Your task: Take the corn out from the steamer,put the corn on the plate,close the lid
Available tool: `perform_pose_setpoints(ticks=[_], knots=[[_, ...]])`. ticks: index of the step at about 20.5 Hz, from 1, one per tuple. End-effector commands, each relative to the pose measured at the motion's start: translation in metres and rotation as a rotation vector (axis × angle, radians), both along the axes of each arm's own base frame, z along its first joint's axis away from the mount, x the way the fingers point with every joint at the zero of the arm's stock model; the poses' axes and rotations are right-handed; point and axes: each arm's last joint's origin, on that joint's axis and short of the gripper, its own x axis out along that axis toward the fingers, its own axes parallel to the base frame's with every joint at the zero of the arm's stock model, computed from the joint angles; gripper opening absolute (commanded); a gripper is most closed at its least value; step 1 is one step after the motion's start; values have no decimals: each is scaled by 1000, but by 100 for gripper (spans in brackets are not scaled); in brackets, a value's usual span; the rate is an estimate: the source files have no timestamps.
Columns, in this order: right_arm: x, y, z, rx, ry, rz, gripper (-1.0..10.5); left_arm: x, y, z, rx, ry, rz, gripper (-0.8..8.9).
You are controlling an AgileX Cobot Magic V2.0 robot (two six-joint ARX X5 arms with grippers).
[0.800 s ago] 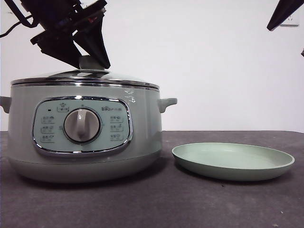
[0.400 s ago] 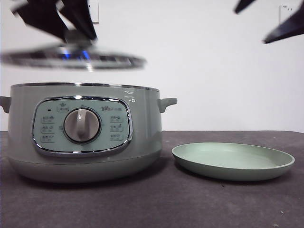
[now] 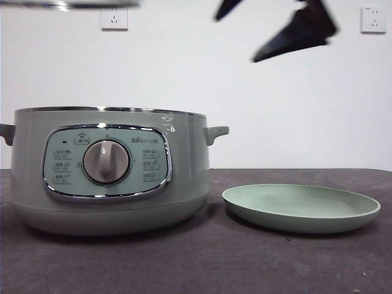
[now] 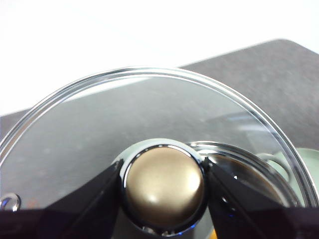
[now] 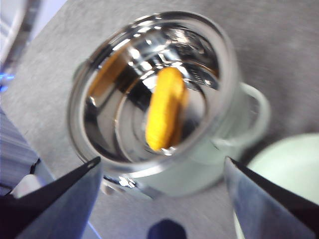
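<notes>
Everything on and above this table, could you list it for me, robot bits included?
steamer: one, pale sage green with a chrome-framed panel and grey dial, on the dark table, uncovered.
corn: one, orange-yellow, lying inside the steamer's shiny bowl.
plate: one, pale green, on the table beside the steamer, nothing on it.
lid: one, clear glass with a chrome rim, held in the air high above the steamer by its knob.
table: one, dark grey.
wall sockets: two, white, on the white back wall.
left tool: black, shut on the lid's knob.
right tool: black, open, above the steamer, holding nothing.
</notes>
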Motion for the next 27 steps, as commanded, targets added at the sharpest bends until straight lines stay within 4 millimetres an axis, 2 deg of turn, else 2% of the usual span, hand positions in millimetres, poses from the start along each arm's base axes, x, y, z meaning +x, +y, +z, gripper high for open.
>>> perform_pose_setpoints(ticks=[1,4,7,10,13,17,20,23,26,27], knots=[[15,25,1,-26,4,58,406,-17,11,12,-13,-78,95,-9],[35,67,3,-88,34,153,406,-37,23,16,1,-107,180,-9],[55,105,1,-227,40,167,406,-51,31,19,-1,-137,216,-9],[70,139,-13,-351,56,158,405,-57,34,20,1,-145,215,-9],[77,169,-35,-447,51,158,405,-57,34,18,10,-130,214,-9],[82,190,-68,-518,27,151,404,-57,34,18,10,-128,213,-9],[88,196,-90,-545,42,165,328,-57,34,18,10,-128,213,-9],[91,197,-103,-568,68,169,284,-57,34,18,10,-128,213,-9],[91,198,-105,-569,61,174,15,-57,34,18,11,-127,213,-9],[91,200,-105,-565,57,176,-12,-57,34,18,13,-125,213,-9]])
